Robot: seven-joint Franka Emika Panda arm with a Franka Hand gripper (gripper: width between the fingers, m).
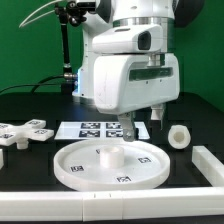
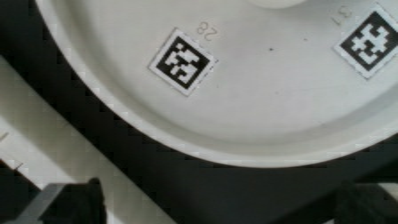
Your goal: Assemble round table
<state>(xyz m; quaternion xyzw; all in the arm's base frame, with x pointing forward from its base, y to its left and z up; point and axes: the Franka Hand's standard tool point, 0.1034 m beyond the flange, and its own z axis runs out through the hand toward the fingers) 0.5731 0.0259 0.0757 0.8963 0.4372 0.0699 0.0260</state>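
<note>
The large rimmed round disc (image 1: pixel 110 163) lies flat on the black table at the front middle, with tags on its face. It fills most of the wrist view (image 2: pixel 249 90). The short cylindrical leg (image 1: pixel 178 136) lies on its side to the exterior view's right of the disc. The cross-shaped foot piece (image 1: pixel 25 132) lies at the exterior view's left. My gripper (image 1: pixel 144 120) hangs well above the table by the disc's front right rim, open and empty. In the wrist view the gripper (image 2: pixel 217 205) shows only dark fingertips (image 2: pixel 71 200), set wide apart over black table.
The marker board (image 1: pixel 95 129) lies behind the disc, under the arm. A long white bar (image 1: pixel 210 165) runs along the exterior view's right and another along the front edge. A pale strip (image 2: pixel 63 135) passes beside the disc's rim in the wrist view.
</note>
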